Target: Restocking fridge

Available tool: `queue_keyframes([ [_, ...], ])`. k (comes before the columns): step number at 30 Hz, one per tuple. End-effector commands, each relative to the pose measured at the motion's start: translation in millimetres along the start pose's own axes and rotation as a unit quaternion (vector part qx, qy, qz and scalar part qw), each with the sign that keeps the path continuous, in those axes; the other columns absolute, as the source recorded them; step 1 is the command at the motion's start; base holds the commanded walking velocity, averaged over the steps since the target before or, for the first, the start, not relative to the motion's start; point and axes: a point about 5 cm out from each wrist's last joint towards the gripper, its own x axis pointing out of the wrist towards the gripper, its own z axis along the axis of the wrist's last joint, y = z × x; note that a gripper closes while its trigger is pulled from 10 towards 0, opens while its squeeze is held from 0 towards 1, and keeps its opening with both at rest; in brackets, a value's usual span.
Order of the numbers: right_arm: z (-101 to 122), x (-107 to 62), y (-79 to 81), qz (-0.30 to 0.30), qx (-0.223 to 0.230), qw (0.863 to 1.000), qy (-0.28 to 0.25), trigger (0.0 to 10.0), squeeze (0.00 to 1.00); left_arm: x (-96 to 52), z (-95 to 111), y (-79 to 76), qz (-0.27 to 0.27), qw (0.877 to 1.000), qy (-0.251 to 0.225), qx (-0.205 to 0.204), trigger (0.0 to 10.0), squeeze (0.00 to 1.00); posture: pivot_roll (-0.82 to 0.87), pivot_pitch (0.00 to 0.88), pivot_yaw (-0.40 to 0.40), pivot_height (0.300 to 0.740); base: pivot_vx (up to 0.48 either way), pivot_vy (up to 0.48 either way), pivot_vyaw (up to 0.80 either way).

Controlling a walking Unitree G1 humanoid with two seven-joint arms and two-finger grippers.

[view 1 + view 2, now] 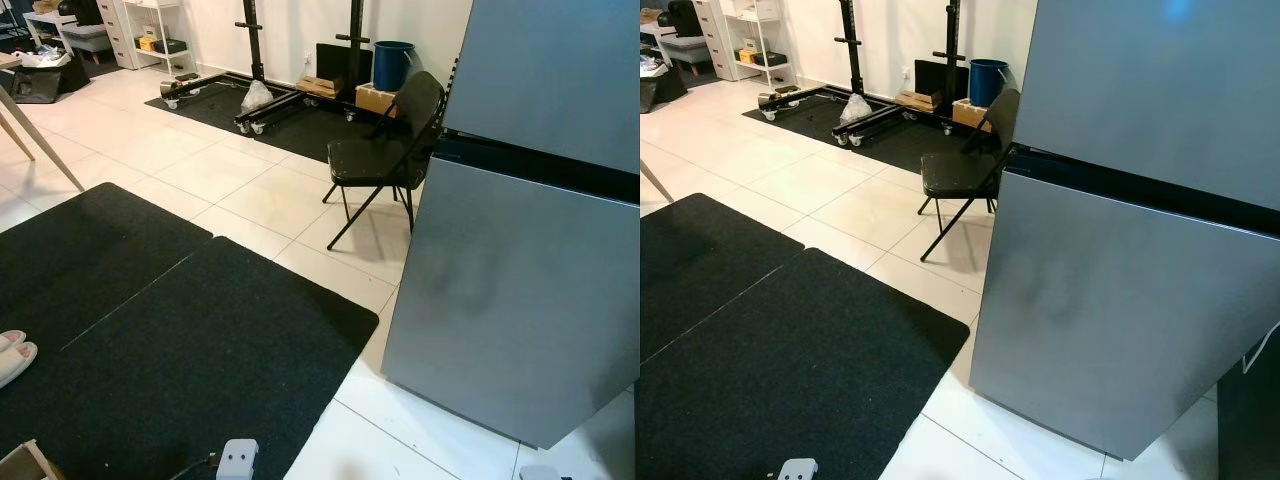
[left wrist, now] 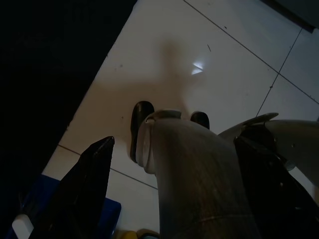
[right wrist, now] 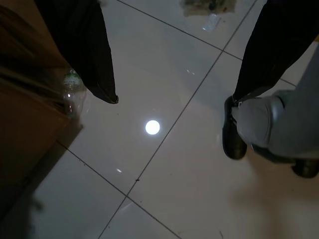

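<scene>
White tiled floor (image 1: 200, 170), black mats (image 1: 180, 340), folding chair (image 1: 385, 150).

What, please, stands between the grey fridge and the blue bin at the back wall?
A black folding chair stands between the fridge and the blue bin, seen in both eye views.

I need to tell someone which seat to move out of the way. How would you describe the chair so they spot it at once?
Start at the tall grey fridge on the robot's right, doors shut. Just past its far corner, on the white tile floor, stands a black folding chair. It is the only seat there, with thin crossed metal legs, nearer than the blue bin by the wall.
</scene>
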Motion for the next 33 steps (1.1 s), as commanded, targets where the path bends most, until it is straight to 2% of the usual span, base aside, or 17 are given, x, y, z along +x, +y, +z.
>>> queue_keyframes([
  [1,-2.2,-0.2,1.3,0.005,-0.011,1.000,0.003,10.0,0.00,0.0,-5.3,-1.7,0.000,1.000,0.013,0.006,10.0,0.00,-0.02,0.000,-0.056,0.740,0.319,0.000,0.00],
  [29,-3.5,-1.0,-0.9,0.000,0.000,1.000,-0.002,10.0,0.00,-0.4,-6.4,-1.2,0.000,1.000,0.018,0.011,10.0,0.00,-0.03,0.000,-0.046,0.740,0.294,0.000,0.00],
  [33,2.0,-0.5,-2.4,-0.007,0.009,1.000,-0.015,10.0,0.00,-0.5,-8.2,-1.3,0.003,1.000,0.022,0.019,10.0,0.00,-0.03,0.000,-0.046,0.740,0.061,0.000,0.00],
])
